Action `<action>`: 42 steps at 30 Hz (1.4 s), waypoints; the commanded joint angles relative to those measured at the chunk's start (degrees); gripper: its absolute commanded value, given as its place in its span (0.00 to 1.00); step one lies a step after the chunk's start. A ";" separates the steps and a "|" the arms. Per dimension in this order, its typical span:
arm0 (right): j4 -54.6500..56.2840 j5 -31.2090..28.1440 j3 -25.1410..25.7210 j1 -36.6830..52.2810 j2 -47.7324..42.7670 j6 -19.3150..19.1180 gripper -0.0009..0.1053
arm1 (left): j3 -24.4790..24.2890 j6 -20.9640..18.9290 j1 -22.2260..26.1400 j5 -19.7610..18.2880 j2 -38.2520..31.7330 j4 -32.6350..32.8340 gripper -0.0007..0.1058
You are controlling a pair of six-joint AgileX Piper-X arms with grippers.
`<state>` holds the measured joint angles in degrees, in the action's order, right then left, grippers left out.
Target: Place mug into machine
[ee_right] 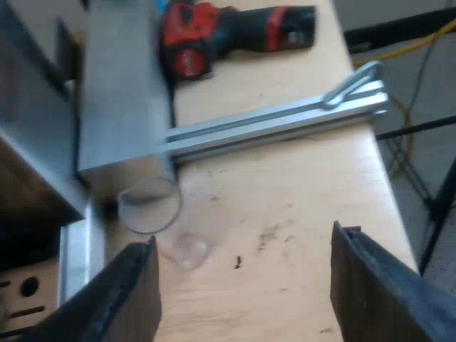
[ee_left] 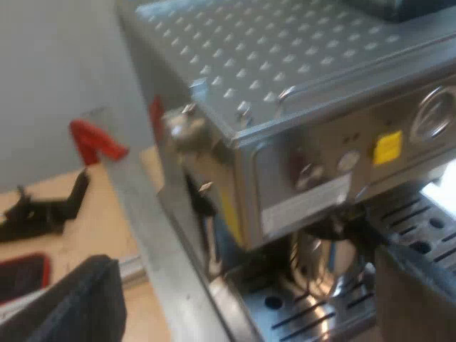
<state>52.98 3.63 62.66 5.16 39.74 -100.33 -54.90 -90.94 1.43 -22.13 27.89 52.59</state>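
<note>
Seemingly the mug [ee_left: 320, 260], a shiny upright metal cup, already stands on the machine's [ee_left: 299, 92] drip tray [ee_left: 420, 224], at one o'clock just beyond my left gripper [ee_left: 242, 303], whose fingers [ee_left: 78, 299] are wide apart and empty. My right gripper [ee_right: 246, 285], also spread and empty, hovers by a glass [ee_right: 148, 203] on the table [ee_right: 299, 206], farther off.
</note>
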 commanded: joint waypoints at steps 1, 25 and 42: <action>0.22 1.42 -1.14 0.41 -4.52 -3.30 0.53 | -0.48 -0.12 0.08 0.97 -0.74 0.83 0.70; 7.92 -0.38 -17.80 0.41 -41.26 -4.05 0.53 | 1.22 -0.12 0.08 0.86 -23.22 18.58 0.70; 12.37 1.77 -18.30 0.29 -42.84 -6.69 0.53 | 9.24 4.79 0.30 0.84 -36.69 30.33 0.70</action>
<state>65.70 4.91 44.06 5.32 -0.37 -106.27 -45.57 -85.35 1.52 -21.35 -0.80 82.25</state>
